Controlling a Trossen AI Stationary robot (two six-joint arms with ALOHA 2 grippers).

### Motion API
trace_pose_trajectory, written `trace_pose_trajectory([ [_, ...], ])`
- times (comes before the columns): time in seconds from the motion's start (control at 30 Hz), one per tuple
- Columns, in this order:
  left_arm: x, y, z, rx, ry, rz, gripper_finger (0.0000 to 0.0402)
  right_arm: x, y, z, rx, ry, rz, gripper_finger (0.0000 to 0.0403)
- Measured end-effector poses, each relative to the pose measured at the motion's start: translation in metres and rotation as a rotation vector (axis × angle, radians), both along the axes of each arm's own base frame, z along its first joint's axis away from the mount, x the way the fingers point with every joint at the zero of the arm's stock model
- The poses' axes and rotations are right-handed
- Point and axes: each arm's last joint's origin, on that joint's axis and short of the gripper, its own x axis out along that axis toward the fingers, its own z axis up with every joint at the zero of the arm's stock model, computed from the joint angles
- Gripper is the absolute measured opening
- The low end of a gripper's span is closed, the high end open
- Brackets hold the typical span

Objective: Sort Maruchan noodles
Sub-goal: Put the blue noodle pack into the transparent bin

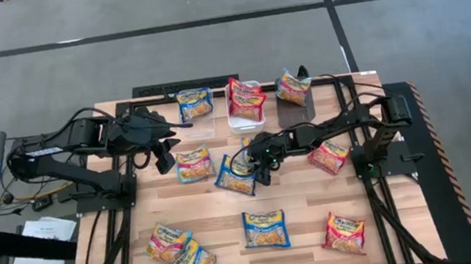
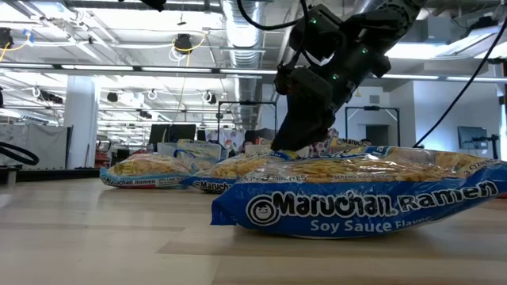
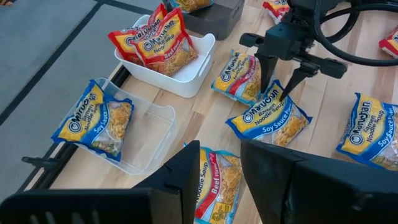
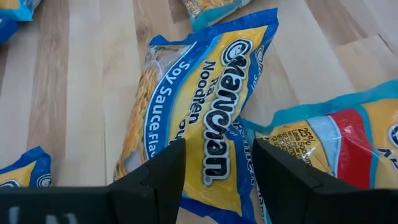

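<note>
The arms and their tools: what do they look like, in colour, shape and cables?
Both arms are black, built of jointed segments. Black cables loop along the left arm and the right arm. Small green lights glow near the wrist of the right arm. Each tool has two flat dark fingers: the right tool tapers to narrow tips, and the left tool shows broad, blocky fingers up close.
</note>
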Motion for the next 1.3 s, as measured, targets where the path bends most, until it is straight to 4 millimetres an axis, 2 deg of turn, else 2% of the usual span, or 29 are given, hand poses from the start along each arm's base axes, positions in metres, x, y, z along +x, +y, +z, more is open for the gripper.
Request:
trace_pose_trajectory([
  [0.23,0.000,0.000,0.000,0.000,0.000,0.000,0.0106,-0.001,0.002,-0.001,0.026,0.013,-0.008,0.0210],
  [0.33,0.000,0.000,0.000,0.000,0.001,0.000,0.0106,0.002,0.005,-0.014,0.020,0.050,-0.009,0.0210],
  [0.6,0.001,0.000,0.000,-0.002,-0.005,-0.002,0.0106,0.009,0.005,-0.025,0.022,0.072,-0.007,0.0204],
  [0.77,0.001,0.000,0.001,-0.002,-0.011,-0.002,0.0106,0.009,0.005,-0.028,0.050,0.084,-0.038,0.0151],
  [1.0,0.001,0.000,0.001,0.001,-0.016,-0.002,0.0106,0.008,0.006,-0.029,0.057,0.096,-0.044,0.0021],
  [1.3,0.001,0.000,0.001,-0.061,-0.049,0.053,0.0106,0.014,0.010,-0.019,0.010,0.073,0.018,0.0005],
])
